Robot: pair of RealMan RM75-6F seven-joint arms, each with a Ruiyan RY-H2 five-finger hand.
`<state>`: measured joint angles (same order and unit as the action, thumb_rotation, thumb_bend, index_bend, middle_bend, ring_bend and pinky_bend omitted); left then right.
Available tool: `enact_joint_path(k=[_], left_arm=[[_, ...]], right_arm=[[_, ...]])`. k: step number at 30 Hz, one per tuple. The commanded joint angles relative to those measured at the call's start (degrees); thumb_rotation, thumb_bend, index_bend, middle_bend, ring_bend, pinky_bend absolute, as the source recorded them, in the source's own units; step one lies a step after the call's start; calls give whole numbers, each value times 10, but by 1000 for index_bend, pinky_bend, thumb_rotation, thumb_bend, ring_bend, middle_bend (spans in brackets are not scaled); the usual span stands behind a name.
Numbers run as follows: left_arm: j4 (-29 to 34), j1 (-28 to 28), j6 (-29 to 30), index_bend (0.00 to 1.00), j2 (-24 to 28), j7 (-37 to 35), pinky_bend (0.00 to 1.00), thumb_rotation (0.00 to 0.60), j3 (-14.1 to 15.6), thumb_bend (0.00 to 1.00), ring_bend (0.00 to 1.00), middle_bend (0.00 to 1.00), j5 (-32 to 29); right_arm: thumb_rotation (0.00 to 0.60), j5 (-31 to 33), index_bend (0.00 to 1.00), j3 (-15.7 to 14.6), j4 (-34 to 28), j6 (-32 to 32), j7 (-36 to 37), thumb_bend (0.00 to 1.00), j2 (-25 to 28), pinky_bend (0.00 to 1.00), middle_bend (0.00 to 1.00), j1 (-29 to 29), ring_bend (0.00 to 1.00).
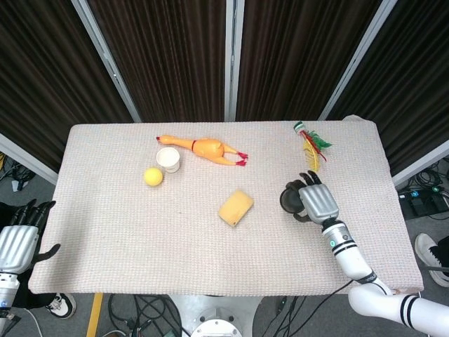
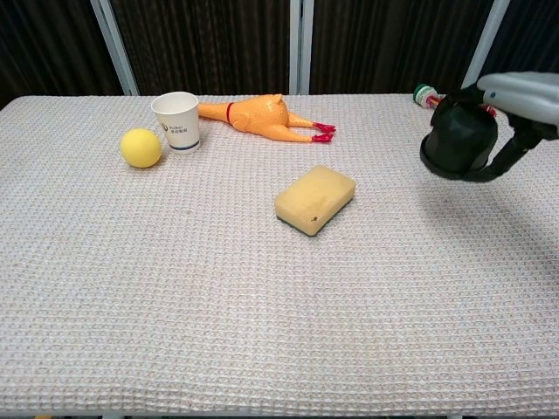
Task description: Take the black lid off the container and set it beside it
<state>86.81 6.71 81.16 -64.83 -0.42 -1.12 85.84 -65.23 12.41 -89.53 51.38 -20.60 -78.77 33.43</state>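
My right hand grips a black round container and holds it in the air over the right part of the table. In the chest view the container hangs tilted under the right hand, its wider rim facing down and left. The black lid cannot be told apart from the black body in either view. My left hand hangs off the table's left edge, its fingers apart and holding nothing.
A yellow sponge lies mid-table, left of the container. A paper cup, a yellow ball and a rubber chicken sit at the back left. A feather toy lies at the back right.
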Motion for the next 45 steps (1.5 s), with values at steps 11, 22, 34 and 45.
enact_joint_path(k=[11, 22, 34, 45], left_arm=[[-2, 1, 0, 83, -3, -2, 142, 600, 0, 187, 0, 103, -2], [3, -2, 4, 83, 3, -8, 155, 600, 3, 187, 0, 103, 2], [4, 4, 3, 83, 0, -7, 157, 600, 0, 187, 0, 103, 5], [0, 5, 1, 83, -6, -14, 160, 600, 3, 187, 0, 103, 8]], right_arm=[[600, -126, 275, 43, -139, 221, 20, 148, 84, 0, 457, -21, 88], [600, 100, 278, -36, 29, -21, -57, 160, -2, 0, 446, 36, 88], [600, -177, 276, 92, -160, 309, 83, 147, 88, 0, 446, -19, 89], [600, -4, 274, -20, -22, 91, 46, 148, 21, 0, 446, -8, 96]])
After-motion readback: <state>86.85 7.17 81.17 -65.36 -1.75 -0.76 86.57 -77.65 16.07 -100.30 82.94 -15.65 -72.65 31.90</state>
